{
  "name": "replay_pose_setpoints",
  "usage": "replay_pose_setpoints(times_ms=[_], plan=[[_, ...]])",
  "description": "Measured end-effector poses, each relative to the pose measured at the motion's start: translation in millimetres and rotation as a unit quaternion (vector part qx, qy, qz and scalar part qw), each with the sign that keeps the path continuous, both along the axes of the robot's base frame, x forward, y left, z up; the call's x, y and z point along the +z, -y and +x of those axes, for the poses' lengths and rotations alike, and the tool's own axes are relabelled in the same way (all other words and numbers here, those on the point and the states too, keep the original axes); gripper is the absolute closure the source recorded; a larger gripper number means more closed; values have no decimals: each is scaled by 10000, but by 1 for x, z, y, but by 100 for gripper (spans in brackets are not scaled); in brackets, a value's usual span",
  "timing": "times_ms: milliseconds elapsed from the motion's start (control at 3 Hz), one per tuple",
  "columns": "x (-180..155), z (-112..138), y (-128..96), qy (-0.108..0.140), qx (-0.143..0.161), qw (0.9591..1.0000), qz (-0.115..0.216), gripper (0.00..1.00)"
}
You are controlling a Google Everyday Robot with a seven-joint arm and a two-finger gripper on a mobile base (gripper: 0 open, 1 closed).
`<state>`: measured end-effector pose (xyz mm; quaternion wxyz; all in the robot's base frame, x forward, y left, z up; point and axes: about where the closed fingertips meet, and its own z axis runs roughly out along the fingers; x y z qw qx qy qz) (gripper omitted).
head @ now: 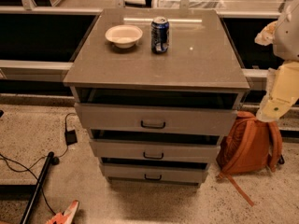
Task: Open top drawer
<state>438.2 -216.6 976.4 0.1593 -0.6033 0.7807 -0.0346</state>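
The top drawer (196, 120) is the widest and tallest grey front of the cabinet, just under the countertop. A small dark loop handle (153, 124) sits at its centre. A dark gap shows between the countertop and the drawer's upper edge. My gripper (270, 113) hangs at the end of the cream arm at the right edge of the view. It is to the right of the drawer front, apart from it and far from the handle, and it holds nothing I can see.
Two shorter drawers, a middle drawer (187, 150) and a bottom drawer (182, 174), sit below. On the countertop (201, 64) stand a white bowl (124, 35) and a blue can (160, 35). An orange backpack (250, 143) leans right of the cabinet. Cables (67, 134) and a dark pole (37, 185) lie on the floor at left.
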Motion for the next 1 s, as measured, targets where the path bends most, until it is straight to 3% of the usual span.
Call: replay_pose_setpoints(times_ms=[667,1000], plan=[[-6,4,3,-23,-52,10000,-24,0],[-61,19,14,-272,-4,9996,47,0]])
